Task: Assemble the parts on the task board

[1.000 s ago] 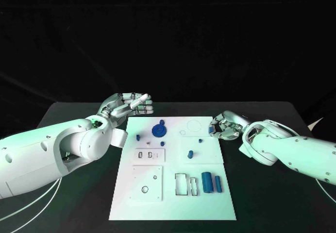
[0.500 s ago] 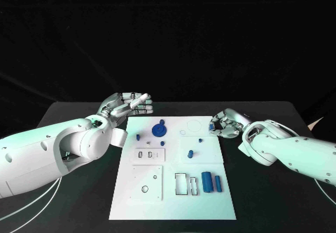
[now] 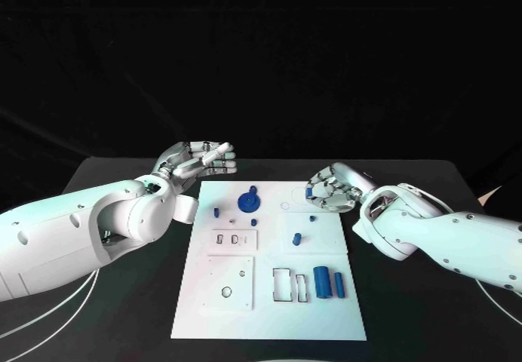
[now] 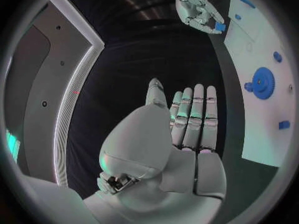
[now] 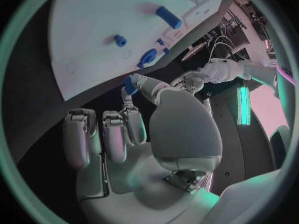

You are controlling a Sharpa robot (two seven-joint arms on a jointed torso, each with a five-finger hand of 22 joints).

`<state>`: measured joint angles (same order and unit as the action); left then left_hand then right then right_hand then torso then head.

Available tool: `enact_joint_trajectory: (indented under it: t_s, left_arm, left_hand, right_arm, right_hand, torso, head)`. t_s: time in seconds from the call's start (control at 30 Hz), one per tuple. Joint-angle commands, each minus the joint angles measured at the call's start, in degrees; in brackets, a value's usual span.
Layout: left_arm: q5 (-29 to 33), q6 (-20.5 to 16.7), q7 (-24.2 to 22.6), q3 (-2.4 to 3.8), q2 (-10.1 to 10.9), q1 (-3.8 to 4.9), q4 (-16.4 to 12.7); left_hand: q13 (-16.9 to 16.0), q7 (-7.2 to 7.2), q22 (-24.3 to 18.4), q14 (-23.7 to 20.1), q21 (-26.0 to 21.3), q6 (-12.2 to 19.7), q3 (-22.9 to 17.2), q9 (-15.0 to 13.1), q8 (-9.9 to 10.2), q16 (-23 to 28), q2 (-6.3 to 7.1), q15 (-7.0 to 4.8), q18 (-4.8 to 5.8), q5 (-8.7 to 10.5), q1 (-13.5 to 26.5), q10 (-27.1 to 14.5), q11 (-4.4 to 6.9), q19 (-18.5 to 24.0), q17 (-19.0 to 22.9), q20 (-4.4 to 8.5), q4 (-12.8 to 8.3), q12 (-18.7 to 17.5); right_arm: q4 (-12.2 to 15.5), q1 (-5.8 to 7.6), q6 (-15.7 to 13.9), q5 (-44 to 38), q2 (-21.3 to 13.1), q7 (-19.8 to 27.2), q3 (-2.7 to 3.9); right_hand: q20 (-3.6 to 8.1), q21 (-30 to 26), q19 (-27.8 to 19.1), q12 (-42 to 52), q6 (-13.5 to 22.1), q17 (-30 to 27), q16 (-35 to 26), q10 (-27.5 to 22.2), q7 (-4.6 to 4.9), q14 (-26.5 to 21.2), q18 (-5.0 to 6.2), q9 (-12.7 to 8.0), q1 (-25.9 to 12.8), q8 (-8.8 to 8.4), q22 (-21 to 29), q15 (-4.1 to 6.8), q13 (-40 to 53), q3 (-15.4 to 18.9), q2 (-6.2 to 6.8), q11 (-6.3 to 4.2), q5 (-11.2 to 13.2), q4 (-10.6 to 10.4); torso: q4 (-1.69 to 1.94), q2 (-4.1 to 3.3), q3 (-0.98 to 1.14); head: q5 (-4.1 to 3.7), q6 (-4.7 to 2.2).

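The white task board (image 3: 272, 302) lies in the middle of the table. A blue gear (image 3: 249, 201) stands near its far end, with small blue pieces (image 3: 293, 240) around the middle. Two blue cylinders (image 3: 322, 281) lie at the board's near right. My right hand (image 3: 332, 186) hovers over the board's far right corner. It pinches a small blue part (image 5: 129, 84) between thumb and a finger; the same part (image 4: 219, 27) appears in the left wrist view. My left hand (image 3: 196, 161) is raised beyond the board's far left corner, fingers straight and holding nothing.
The black table (image 3: 120, 173) surrounds the board on all sides. Rectangular cut-outs (image 3: 285, 285) and a raised white plate (image 3: 231, 283) occupy the board's near half. White cables (image 3: 44, 324) trail across the table at the near left.
My right hand has moved left from beside the board to above its far right corner, still pinching the blue part. My left hand has barely shifted.
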<state>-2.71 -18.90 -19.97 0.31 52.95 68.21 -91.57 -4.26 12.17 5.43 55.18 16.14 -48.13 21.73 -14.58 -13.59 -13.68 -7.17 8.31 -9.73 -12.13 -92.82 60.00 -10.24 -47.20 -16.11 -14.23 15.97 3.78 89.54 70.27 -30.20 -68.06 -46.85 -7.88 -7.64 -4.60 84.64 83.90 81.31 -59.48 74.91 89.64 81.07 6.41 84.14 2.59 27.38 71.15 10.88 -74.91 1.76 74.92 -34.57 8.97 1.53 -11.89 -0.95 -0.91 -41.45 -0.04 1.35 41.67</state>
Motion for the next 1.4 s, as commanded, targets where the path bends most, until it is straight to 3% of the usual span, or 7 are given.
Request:
enact_joint_trajectory:
  t_s: [0.03, 0.33, 0.5, 0.63, 0.77, 1.17, 1.4]
  left_arm:
    - [0.5, 1.1, -0.3, -0.01, -0.7, 0.01, 0.7]
    - [0.6, 1.3, -0.2, -0.09, -1.7, -0.01, 2.0]
    - [0.7, 1.5, -0.1, -0.12, -2.1, -0.01, 2.2]
    - [0.7, 1.6, -0.1, -0.14, -2.3, -0.01, 2.2]
    - [0.7, 1.6, 0.0, -0.15, -2.3, -0.01, 2.2]
    - [0.7, 1.7, 0.1, -0.15, -2.2, -0.01, 2.0]
    - [0.7, 1.8, 0.2, -0.15, -2.2, -0.01, 2.0]
  left_hand:
    - [0.1, 0.18, 0.0, -0.4, -0.3, 0.4, 0.5, -0.1, 0.1, 0.4, -0.65, -0.10, -0.64, 0.30, 0.0, -0.4, 0.00, -0.1, -0.1, -0.22, 0.0, -0.1]
    - [0.0, 0.19, -0.1, -0.4, -0.3, 0.4, 0.5, -0.1, 0.1, 0.4, -0.67, -0.11, -0.64, 0.30, 0.0, -0.4, 0.03, -0.1, -0.1, -0.22, 0.0, -0.1]
    - [0.0, 0.19, -0.1, -0.4, -0.3, 0.4, 0.5, -0.1, 0.1, 0.4, -0.67, -0.11, -0.64, 0.30, 0.0, -0.4, 0.03, -0.1, -0.1, -0.22, 0.0, -0.1]
    - [0.0, 0.19, -0.1, -0.4, -0.3, 0.4, 0.5, -0.1, 0.1, 0.4, -0.67, -0.11, -0.64, 0.30, 0.0, -0.4, 0.03, -0.1, -0.1, -0.22, 0.0, -0.1]
    - [0.0, 0.18, -0.1, -0.4, -0.3, 0.4, 0.5, -0.2, 0.1, 0.4, -0.74, -0.12, -0.65, 0.30, -0.1, -0.4, 0.09, -0.1, -0.2, -0.22, 0.0, -0.1]
    - [0.0, 0.18, -0.1, -0.4, -0.3, 0.4, 0.5, -0.2, 0.1, 0.4, -0.74, -0.12, -0.65, 0.30, -0.1, -0.4, 0.09, -0.1, -0.2, -0.22, 0.0, -0.1]
    - [0.0, 0.18, -0.1, -0.4, -0.3, 0.4, 0.5, -0.2, 0.1, 0.4, -0.74, -0.12, -0.65, 0.30, -0.1, -0.4, 0.09, -0.1, -0.2, -0.22, 0.0, -0.1]
  right_arm:
    - [1.4, 0.04, 1.3, -4.7, 2.3, -5.7, -0.03]
    - [3.5, -0.67, 4.1, -11.3, 8.6, -10.9, -0.31]
    - [3.1, -2.07, 5.1, -14.2, 11.8, -12.2, -0.53]
    - [2.1, -3.35, 5.4, -16.3, 14.0, -12.9, -0.62]
    - [0.7, -4.56, 5.9, -17.8, 15.9, -13.4, -0.74]
    - [-1.0, -6.42, 6.9, -20.0, 18.3, -14.1, -0.92]
    - [-1.5, -6.82, 6.9, -20.6, 19.0, -14.1, -0.94]
  right_hand:
    - [0.43, 0.0, 2.1, -0.4, -0.2, 15.1, 0.4, -0.2, -0.69, 5.9, -0.95, 1.9, -0.3, 0.95, -11.2, 0.45, 3.2, -0.1, -0.32, -0.16, 0.6, 0.1]
    - [0.44, 0.0, 2.1, -0.5, 0.0, 15.1, 0.4, -0.3, -0.68, 5.9, -0.96, 2.0, -0.6, 0.89, -11.2, 0.43, 3.1, 0.0, -0.26, -0.13, 1.1, 0.0]
    - [0.44, -0.1, 2.0, -0.6, 0.0, 15.1, 0.4, -0.3, -0.68, 5.9, -0.95, 2.0, -0.6, 0.90, -11.2, 0.43, 3.1, -0.1, -0.28, -0.14, 1.1, 0.0]
    - [0.44, -0.1, 2.0, -0.5, 0.0, 15.1, 0.4, -0.3, -0.68, 5.9, -0.95, 2.0, -0.7, 0.90, -11.2, 0.43, 3.1, -0.1, -0.27, -0.14, 1.2, 0.0]
    - [0.44, -0.1, 2.0, -0.6, 0.0, 15.1, 0.4, -0.3, -0.68, 5.9, -0.94, 2.0, -0.8, 0.91, -11.2, 0.43, 3.1, 0.0, -0.22, -0.14, 1.2, 0.0]
    - [0.44, -0.2, 2.0, -0.8, 0.2, 15.1, 0.4, -0.5, -0.64, 5.9, -0.92, 2.1, -1.4, 0.84, -11.1, 0.42, 2.9, 0.1, 0.14, -0.10, 1.4, -0.1]
    - [0.43, -0.2, 2.0, -0.8, 0.3, 15.1, 0.4, -0.5, -0.61, 5.9, -0.91, 2.0, -1.6, 0.78, -11.1, 0.40, 2.9, 0.2, 0.27, -0.09, 1.4, -0.1]
  torso:
    - [0.16, 0.44, -0.36]
    - [0.46, 0.92, -0.68]
    - [0.61, 1.02, -0.90]
    - [0.44, 0.94, -0.72]
    - [0.50, 0.90, -0.73]
    - [0.43, 0.82, -0.61]
    - [0.45, 0.87, -0.64]
  head:
    - [0.88, 0.36]
    - [2.16, 1.09]
    - [2.20, 1.25]
    - [2.37, 1.38]
    - [2.43, 1.60]
    - [2.86, 1.93]
    - [2.79, 2.27]
